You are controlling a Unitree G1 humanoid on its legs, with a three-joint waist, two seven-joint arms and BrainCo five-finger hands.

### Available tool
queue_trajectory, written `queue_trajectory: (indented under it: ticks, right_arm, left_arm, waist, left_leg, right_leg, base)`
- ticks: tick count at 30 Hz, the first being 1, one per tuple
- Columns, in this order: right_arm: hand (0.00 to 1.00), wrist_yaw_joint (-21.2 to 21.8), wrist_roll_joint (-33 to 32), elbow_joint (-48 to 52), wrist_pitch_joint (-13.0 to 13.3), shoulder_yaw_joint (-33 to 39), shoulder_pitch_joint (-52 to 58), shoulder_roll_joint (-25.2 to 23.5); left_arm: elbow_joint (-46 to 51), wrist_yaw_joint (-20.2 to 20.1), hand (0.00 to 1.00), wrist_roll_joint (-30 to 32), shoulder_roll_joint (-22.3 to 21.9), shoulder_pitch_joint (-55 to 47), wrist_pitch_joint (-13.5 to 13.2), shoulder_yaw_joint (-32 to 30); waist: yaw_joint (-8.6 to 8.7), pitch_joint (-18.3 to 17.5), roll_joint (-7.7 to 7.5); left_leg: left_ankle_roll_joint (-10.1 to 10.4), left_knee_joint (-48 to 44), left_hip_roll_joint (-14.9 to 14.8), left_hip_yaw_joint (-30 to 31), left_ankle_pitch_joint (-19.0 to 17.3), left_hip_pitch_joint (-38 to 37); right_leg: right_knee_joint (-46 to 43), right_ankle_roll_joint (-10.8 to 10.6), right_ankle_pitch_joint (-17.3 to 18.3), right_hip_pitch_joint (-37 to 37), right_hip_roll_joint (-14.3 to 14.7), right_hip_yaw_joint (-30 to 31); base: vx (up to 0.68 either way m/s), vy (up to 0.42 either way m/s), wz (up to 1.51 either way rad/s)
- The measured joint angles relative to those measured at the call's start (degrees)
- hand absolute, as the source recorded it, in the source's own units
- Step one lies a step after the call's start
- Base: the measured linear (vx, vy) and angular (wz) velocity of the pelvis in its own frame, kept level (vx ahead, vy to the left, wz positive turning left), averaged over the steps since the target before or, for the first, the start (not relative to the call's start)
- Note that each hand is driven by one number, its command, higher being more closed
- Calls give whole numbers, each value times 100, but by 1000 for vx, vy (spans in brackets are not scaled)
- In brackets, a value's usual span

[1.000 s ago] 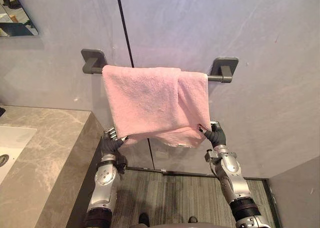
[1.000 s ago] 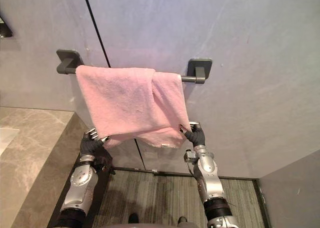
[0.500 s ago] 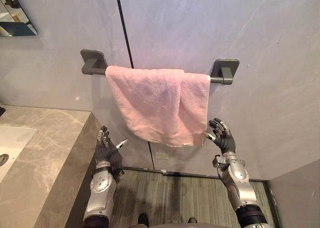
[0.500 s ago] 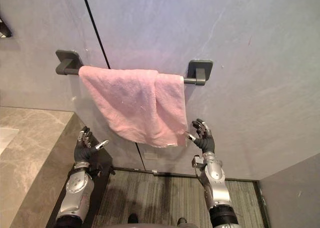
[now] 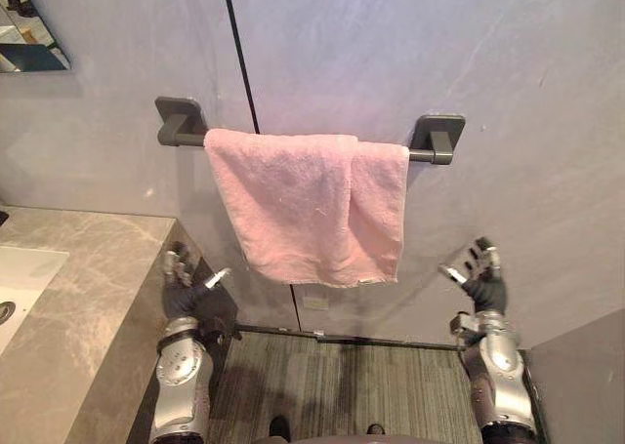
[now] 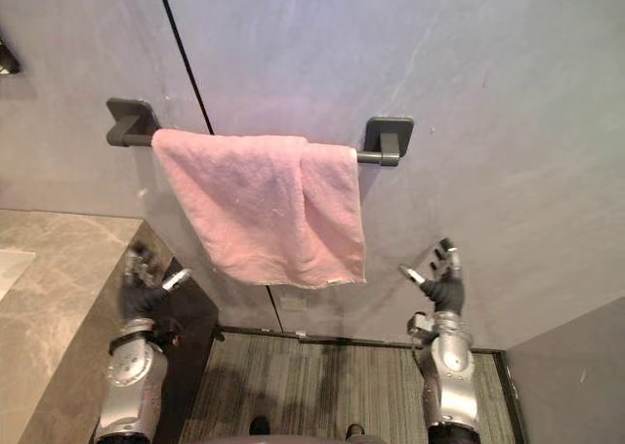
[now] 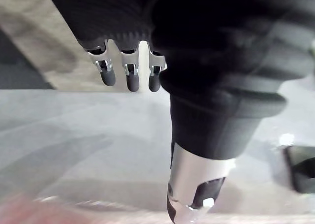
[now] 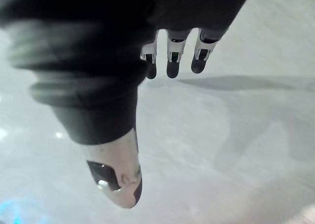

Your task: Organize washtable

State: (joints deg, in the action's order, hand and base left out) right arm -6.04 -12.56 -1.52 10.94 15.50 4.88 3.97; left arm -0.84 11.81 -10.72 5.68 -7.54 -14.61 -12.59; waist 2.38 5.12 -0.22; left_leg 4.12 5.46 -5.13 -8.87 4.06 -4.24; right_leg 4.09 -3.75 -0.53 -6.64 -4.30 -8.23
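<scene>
I see the pink terry towel (image 5: 312, 205) hanging over the dark grey metal wall bar (image 5: 422, 155). My left hand (image 5: 184, 296) and right hand (image 5: 483, 286) hold nothing, fingers wide.

Grey bathroom wall (image 5: 508, 73) over a striped floor (image 5: 342, 385).
A thin dark seam (image 5: 239, 63) runs down the wall; a mirror's corner (image 5: 29, 34) shows far left, and a small pale plate (image 5: 315, 302), perhaps a socket cover, sits low near the floor.
</scene>
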Motion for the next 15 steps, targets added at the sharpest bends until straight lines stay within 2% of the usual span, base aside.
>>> queue_trajectory:
  ticks: [4,9,12,15]
  right_arm:
    - [0,-7,106,1261,55,195,105,24]
    - [0,104,136,2429,414,146,119,153]
    - [0,307,-246,3038,644,-256,61,388]
    - [0,691,-826,3371,822,-1019,-363,801]
  left_arm:
    - [1059,101,0,-1,-10,-23,-127,-171]
    - [2199,197,0,7,-9,-29,-400,-166]
    - [2842,219,0,7,24,-27,-552,-100]
    - [3163,177,0,-12,263,-1,-703,339]
  waist:
    - [-2,-1,2]
    - [6,-5,9]
    - [7,-21,32]
    - [4,-86,97]
  left_leg:
    - [6,0,-1,-39,-18,-29]
    - [4,0,4,-65,-32,-72]
    - [5,0,4,-72,-32,-85]
    - [4,0,4,-79,-32,-103]
  right_leg:
    - [-6,-1,1,-3,0,35]
    - [-18,-6,6,-1,-7,63]
    - [-22,-6,7,0,-7,70]
    - [-42,-6,7,-3,-7,77]
  base:
    - [-18,-5,-5]
    - [-20,-2,-2]
    - [-31,-8,-2]
    - [-21,-5,-1]
